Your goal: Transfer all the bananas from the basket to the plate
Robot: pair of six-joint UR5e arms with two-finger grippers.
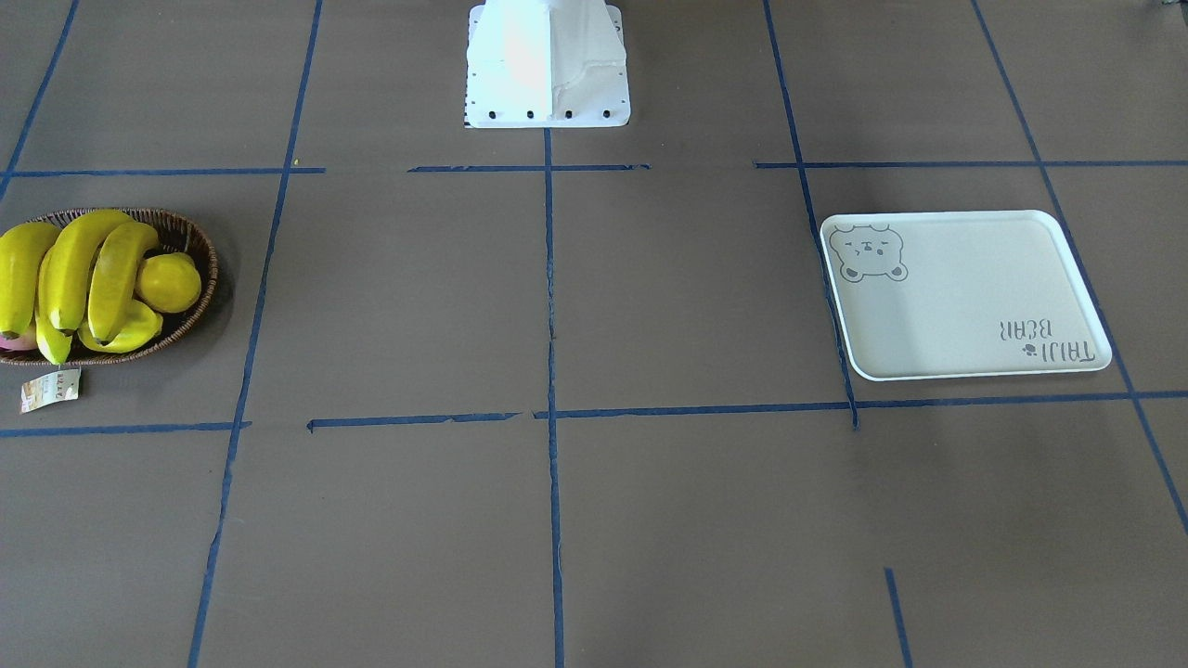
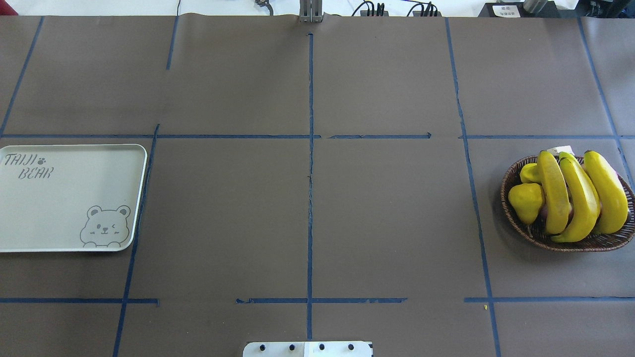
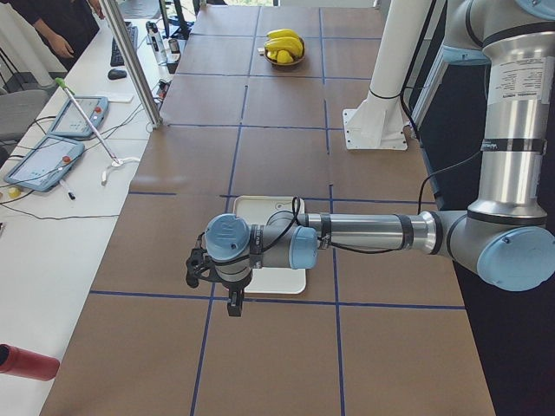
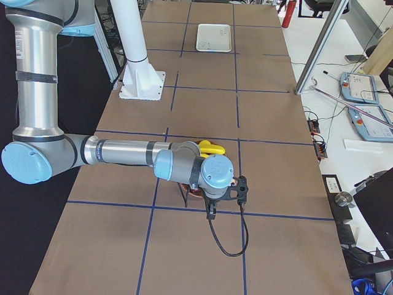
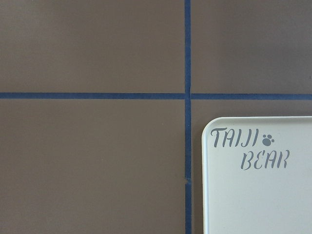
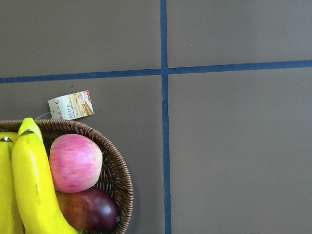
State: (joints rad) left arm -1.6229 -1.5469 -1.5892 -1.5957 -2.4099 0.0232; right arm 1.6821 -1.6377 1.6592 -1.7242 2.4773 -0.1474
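Bananas [image 2: 570, 198], where are they?
All in the basket [image 2: 570, 244], at the robot's right end of the surface [image 2: 317, 218]. Three lie side by side on top and a fourth curls lower down.

Anything crowding them?
A lemon [image 2: 527, 199] presses against the banana nearest the middle of the surface. The right wrist view shows a pink apple [image 6: 75, 162] and a dark red fruit [image 6: 90, 209] tucked beside and partly under the bananas, against the rim. A paper tag [image 6: 71, 105] lies just outside the basket.

And the plate [image 2: 64, 198]?
Well apart, at the left end, bear print facing up. Between the two runs brown surface crossed by blue tape lines [image 2: 310, 148], with the white robot base [image 1: 548, 65] at its edge.

The arms?
The left pincer [image 3: 234, 302] hovers over the plate's outer end and the right pincer [image 4: 211, 212] over the basket. Both show only in the side views, so I cannot tell whether either is released or clenched
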